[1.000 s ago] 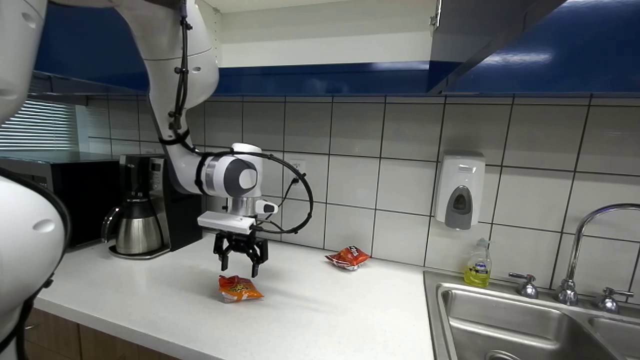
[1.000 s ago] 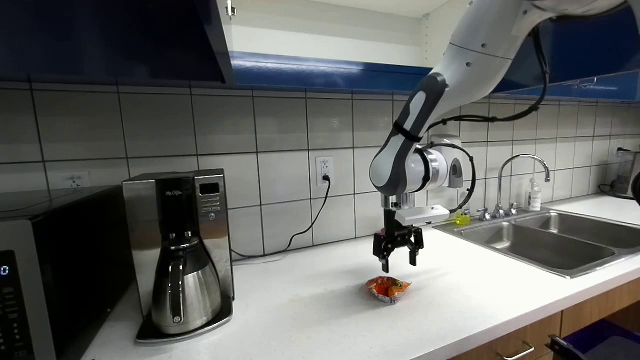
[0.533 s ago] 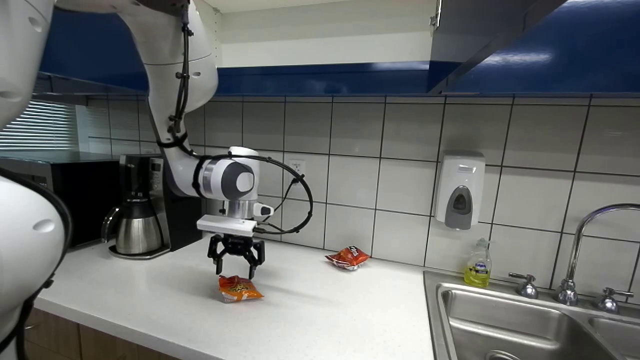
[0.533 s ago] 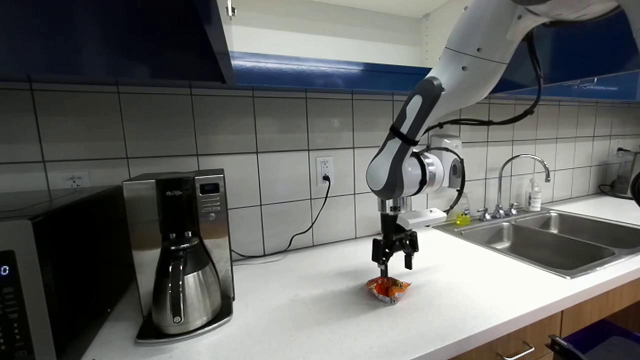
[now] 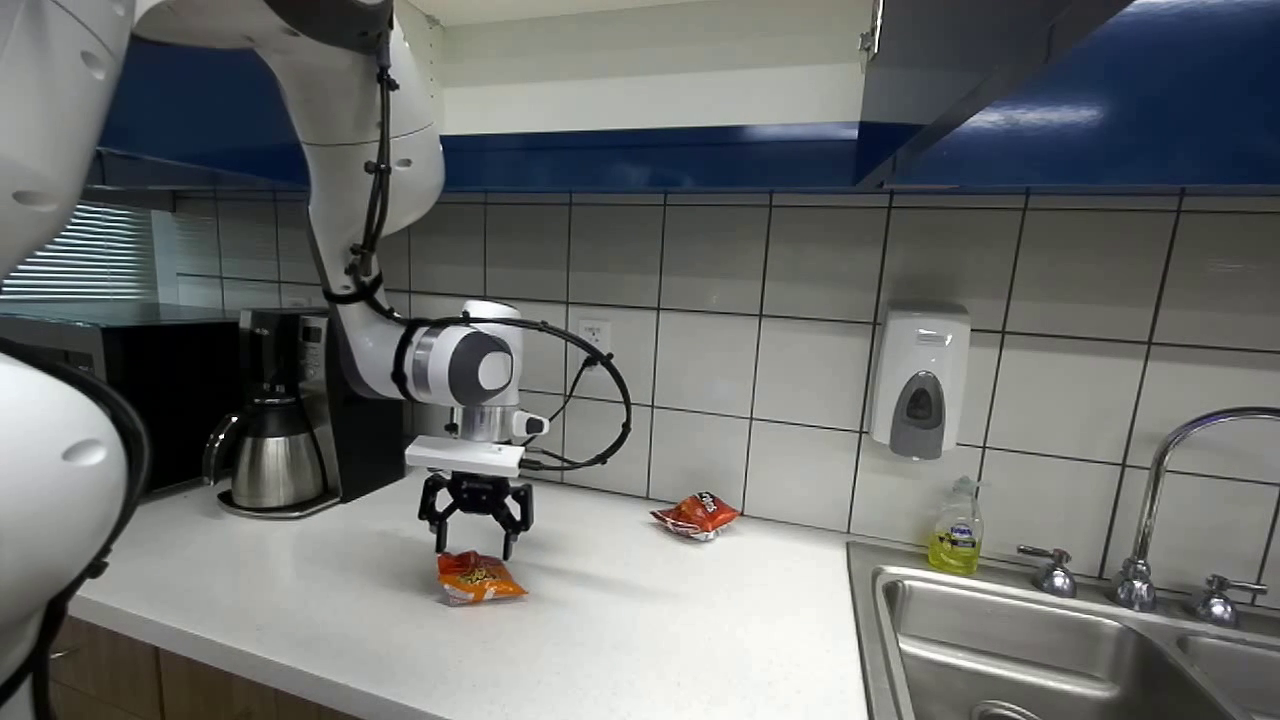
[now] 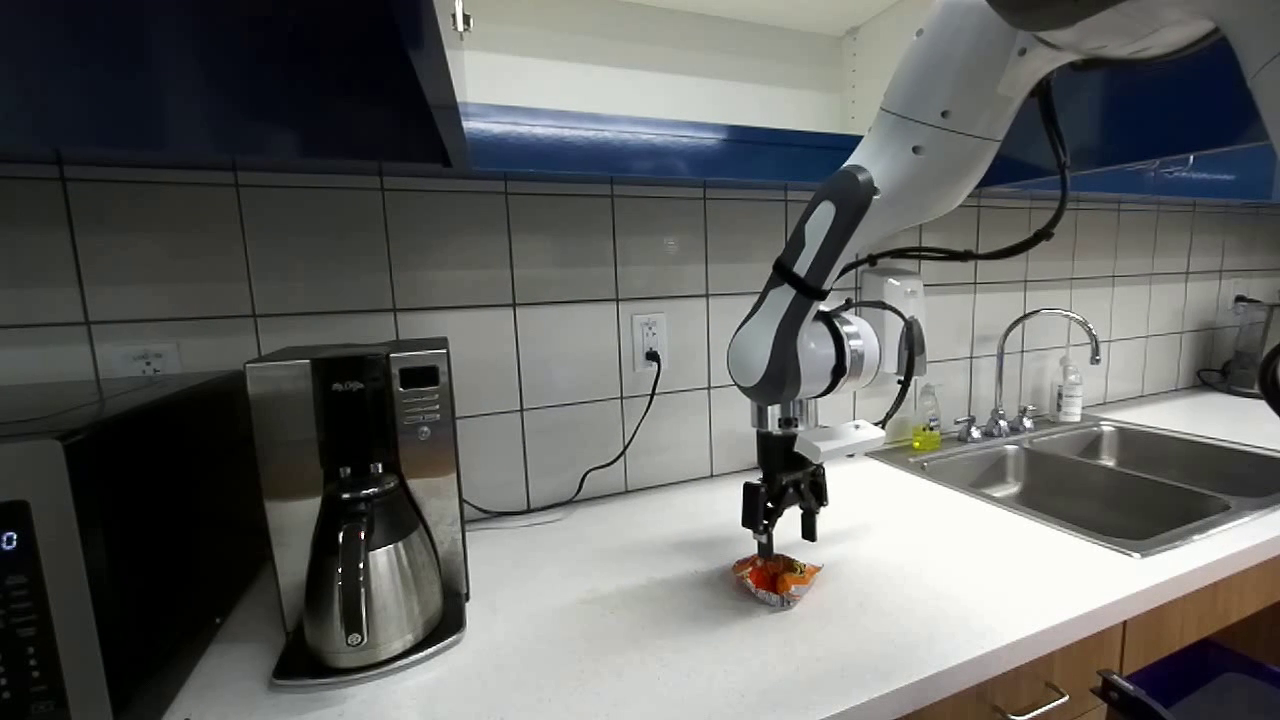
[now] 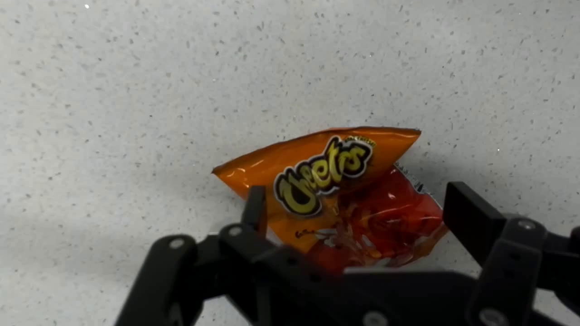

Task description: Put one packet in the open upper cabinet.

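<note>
"Claw (image 5: 474,550) state?"

"Set wide. Its fingers (image 7: 473,217) stand well apart and point down toward the bench (image 5: 650,640)."

"Location of the orange packet (image 7: 335,190)?"

"On the bench, directly below the claw, in both exterior views. In the wrist view it shows between the fingers, and the finger at picture left overlaps its edge. Whether either finger touches it, I cannot tell. The open upper cabinet (image 5: 650,157) sits higher up, above the tiled wall (image 5: 700,360)."

"Which way does the packet point, and how does its long axis run?"

"Sealed edge toward the top of the wrist view, from a sharp corner at left to another, slightly higher, at right. The printed name climbs the same way. That edge is the longest line visible and runs roughly from finger side to finger side. Part of the lower end is hidden by the claw, so the full axis is unconfirmed. In an exterior view, the longest spread slants from upper left down to a pointed corner (image 5: 515,588) at lower right."

"Differences from the earlier frames?"

"Claw sits lower than a second ago; against half a second ago, the shift is slight. Its spread looks much the same. The orange packet lies where it did, as does the redder packet (image 5: 697,516) near the tiled wall."
</note>
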`<state>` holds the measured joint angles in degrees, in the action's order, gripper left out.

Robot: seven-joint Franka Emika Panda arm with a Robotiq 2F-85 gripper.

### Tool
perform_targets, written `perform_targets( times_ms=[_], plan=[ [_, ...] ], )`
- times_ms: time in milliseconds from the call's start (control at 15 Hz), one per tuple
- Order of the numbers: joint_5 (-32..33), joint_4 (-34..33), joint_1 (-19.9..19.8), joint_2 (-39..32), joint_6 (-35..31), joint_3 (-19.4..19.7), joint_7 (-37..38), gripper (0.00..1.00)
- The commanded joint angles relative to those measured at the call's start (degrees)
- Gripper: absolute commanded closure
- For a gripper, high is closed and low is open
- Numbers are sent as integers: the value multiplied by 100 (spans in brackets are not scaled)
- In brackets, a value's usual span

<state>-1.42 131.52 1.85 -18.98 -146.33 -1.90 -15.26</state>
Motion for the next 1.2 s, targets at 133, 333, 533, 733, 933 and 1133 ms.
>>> perform_targets(
  times_ms=[133, 333, 533, 733, 933, 1133],
  plan=[
    [-9, -294, -279, -227, 47, -211, -508, 0],
    [14, -408, -344, -329, 113, -261, -794, 0],
    [69, -520, -376, -440, 153, -280, -991, 0],
    [113, -627, -393, -544, 177, -290, -1068, 0],
    [171, -724, -386, -642, 201, -299, -1119, 0],
    [226, -787, -378, -706, 207, -312, -1165, 0]
  ],
)
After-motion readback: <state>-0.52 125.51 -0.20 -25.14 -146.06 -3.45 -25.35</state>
